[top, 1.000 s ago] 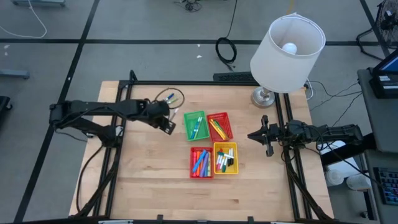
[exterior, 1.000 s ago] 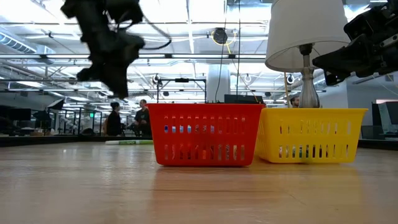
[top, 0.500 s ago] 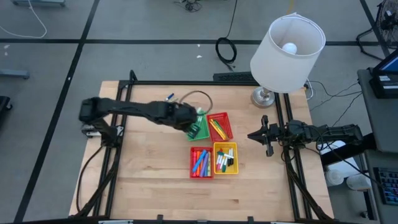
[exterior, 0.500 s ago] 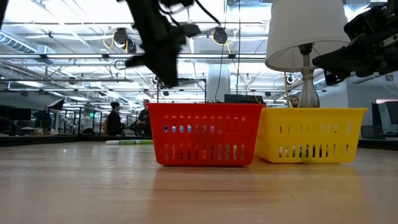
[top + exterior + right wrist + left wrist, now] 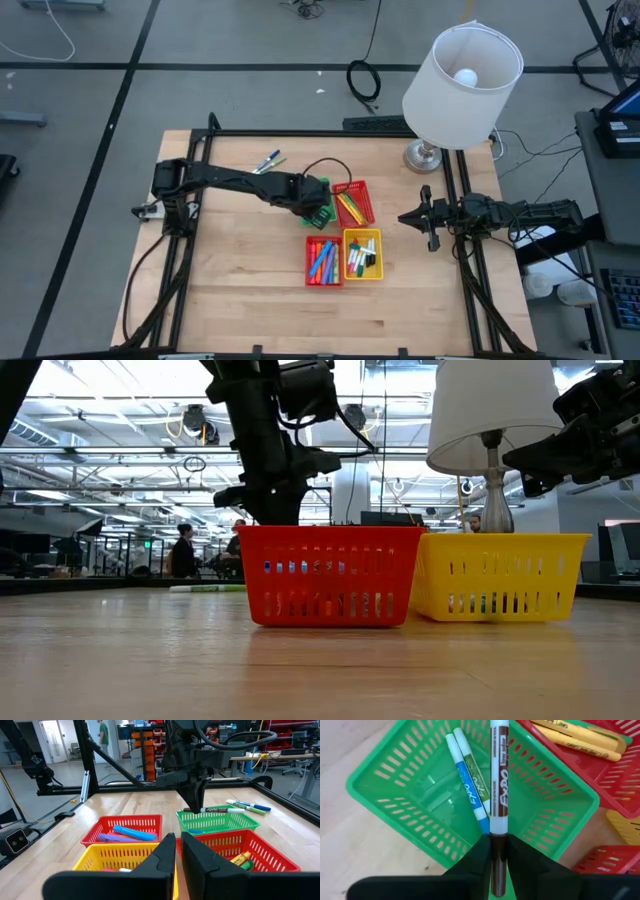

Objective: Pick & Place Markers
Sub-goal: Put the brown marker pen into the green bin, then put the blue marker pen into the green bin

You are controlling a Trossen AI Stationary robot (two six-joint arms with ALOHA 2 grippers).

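My left gripper (image 5: 313,202) stands over the green basket (image 5: 385,795), shut on a white marker with a dark end (image 5: 499,770). The marker lies level just above the basket's rim in the right wrist view (image 5: 220,810). A blue and a green marker (image 5: 469,780) lie on the basket's floor. Two more markers (image 5: 268,162) lie on the table at the far left. My right gripper (image 5: 428,220) waits at the table's right edge, shut and empty. My left gripper pinches the marker's dark end (image 5: 499,845) between its two fingers. The fingers come from above, pointing down. The marker is lifted clear and level, and sticks out from the fingertips toward the table's far edge, over the green basket.
Three more baskets stand by the green one: a red one (image 5: 352,203) with yellow and orange markers, a near red one (image 5: 322,260) with blue and pink markers, and a yellow one (image 5: 362,254) with white-and-black markers. A lamp (image 5: 462,75) stands at the far right.
My left gripper has gone from the table's left part toward the right, carrying the marker, and has come down over the green basket. It has stayed shut on the marker. The two markers on the table lie as before.
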